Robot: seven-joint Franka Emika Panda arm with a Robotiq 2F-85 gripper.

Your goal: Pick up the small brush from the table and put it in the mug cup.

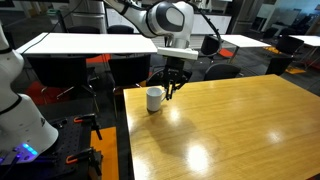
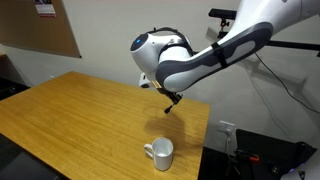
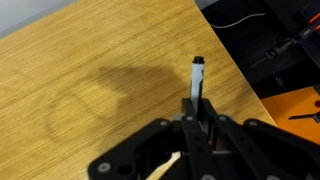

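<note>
Gripper point(image 3: 197, 108): fingers clamped on the small brush point(image 3: 197, 74), whose dark end projects beyond them. Held in the air above the table point(image 3: 90, 60), near its edge. Mug cup point(image 1: 154, 98): white, upright on the table, near the gripper, apart from it.

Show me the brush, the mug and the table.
brush point(image 3: 197, 80), wrist view, middle of its shaft.
mug point(image 2: 163, 155), in an exterior view, outer wall.
table point(image 1: 240, 120), in an exterior view, bare wood top.
</note>
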